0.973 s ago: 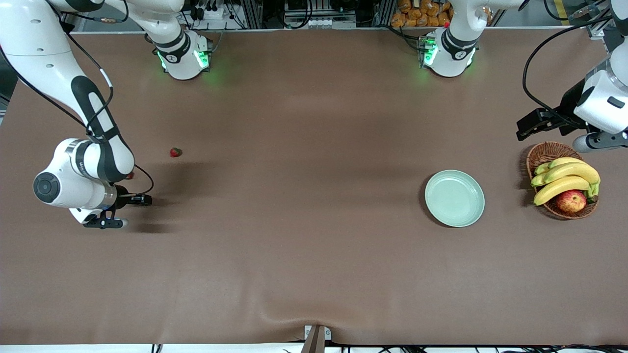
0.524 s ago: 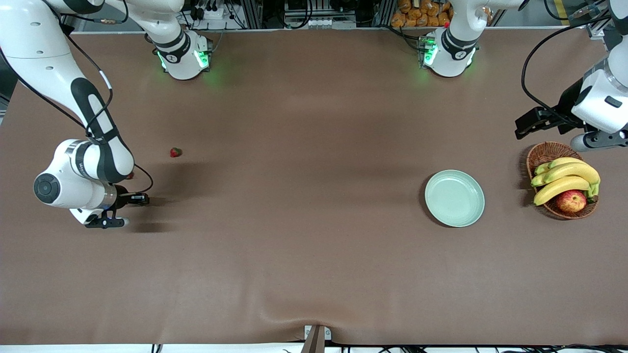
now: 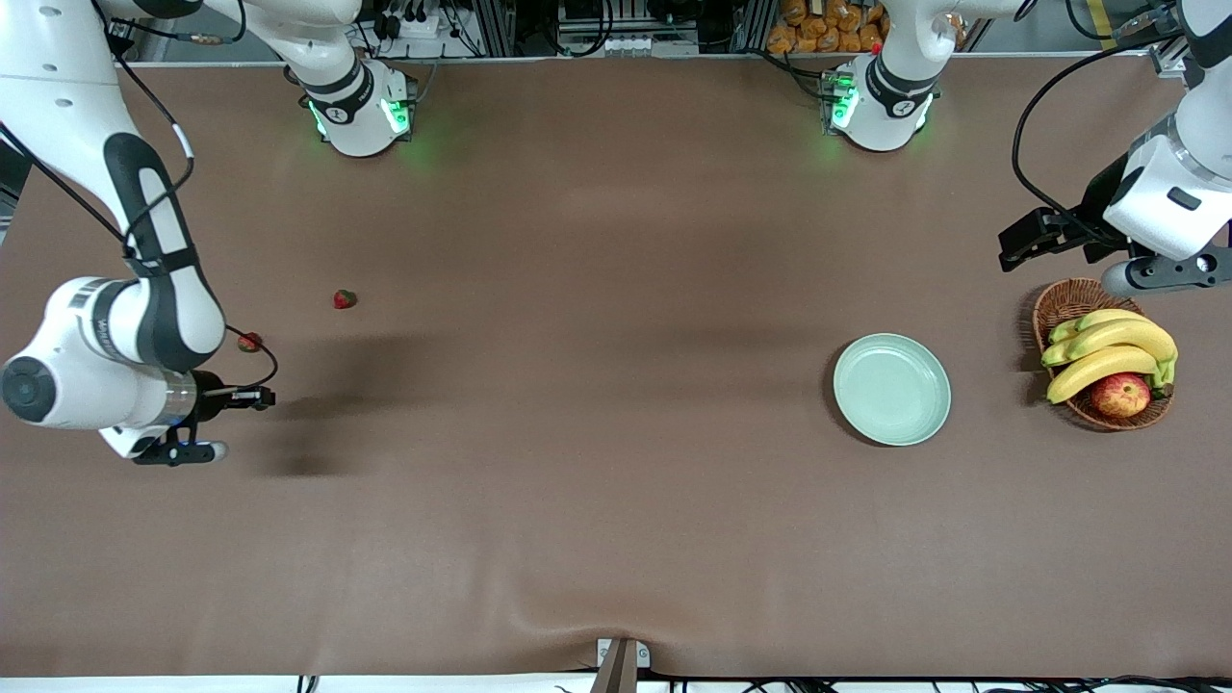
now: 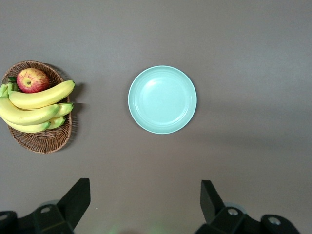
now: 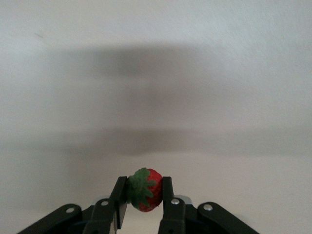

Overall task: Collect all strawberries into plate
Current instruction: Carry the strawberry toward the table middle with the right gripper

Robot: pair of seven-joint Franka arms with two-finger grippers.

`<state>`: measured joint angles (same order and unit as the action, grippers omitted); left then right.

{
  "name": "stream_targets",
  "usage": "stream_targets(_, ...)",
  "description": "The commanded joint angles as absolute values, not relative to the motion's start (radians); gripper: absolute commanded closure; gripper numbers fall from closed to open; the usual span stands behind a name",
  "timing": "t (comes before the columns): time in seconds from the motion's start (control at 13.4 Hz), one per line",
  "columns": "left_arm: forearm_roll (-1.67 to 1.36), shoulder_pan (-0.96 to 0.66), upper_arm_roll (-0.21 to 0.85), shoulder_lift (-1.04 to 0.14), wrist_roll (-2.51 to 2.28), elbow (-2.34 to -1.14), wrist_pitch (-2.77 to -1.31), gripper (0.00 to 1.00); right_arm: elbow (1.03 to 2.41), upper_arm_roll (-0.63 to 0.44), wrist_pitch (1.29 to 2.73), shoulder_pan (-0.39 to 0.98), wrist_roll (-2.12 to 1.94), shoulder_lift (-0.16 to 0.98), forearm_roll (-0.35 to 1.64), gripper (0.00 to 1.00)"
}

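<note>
A strawberry [image 5: 145, 190] is pinched between the closed fingers of the right gripper [image 3: 197, 423], raised over the table's right-arm end, with two more berries [image 3: 344, 299] at about one o'clock from it. It should be carried level toward the empty plate [image 3: 891, 389] at three o'clock and released low inside the rim. The left gripper [image 4: 145, 204] waits open above the basket [image 3: 1068, 300].

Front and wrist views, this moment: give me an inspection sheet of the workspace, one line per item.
Surface: brown table cover, a wrinkle at its near edge.
Job's things: plate holds nothing; two strawberries lie toward the right arm's end; a third strawberry is held.
Clutter: wicker basket with bananas and an apple, beside the plate.
Grippers: right gripper shut on the third strawberry, raised over the table's end; left gripper open, waiting above the basket end.
Cables: black cables along both arms.
Surroundings: frame and equipment along the base edge.
</note>
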<state>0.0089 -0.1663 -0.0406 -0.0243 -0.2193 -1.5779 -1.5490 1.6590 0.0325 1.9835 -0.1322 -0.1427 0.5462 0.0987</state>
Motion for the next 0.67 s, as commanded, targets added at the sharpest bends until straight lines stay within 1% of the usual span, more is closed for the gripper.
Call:
stream_targets(0.0, -0.008, -0.17, -0.035, -0.037, -0.235, -1.572, -1.552, 0.0, 1.602, 0.035, 1.954, -0.066, -0.025, 0.548, 0.184, 1.0)
stream_targets(0.45, -0.008, -0.169, -0.026, -0.037, -0.233, -1.578, -1.551, 0.0, 1.537, 0.034, 1.973, 0.194, 0.461, 0.567, 0.288, 1.0)
stream_targets(0.6, -0.006, -0.17, -0.025, -0.04, -0.233, -1.586, -1.551, 0.0, 1.522, 0.034, 2.038, 0.274, 0.588, 0.584, 0.359, 1.0)
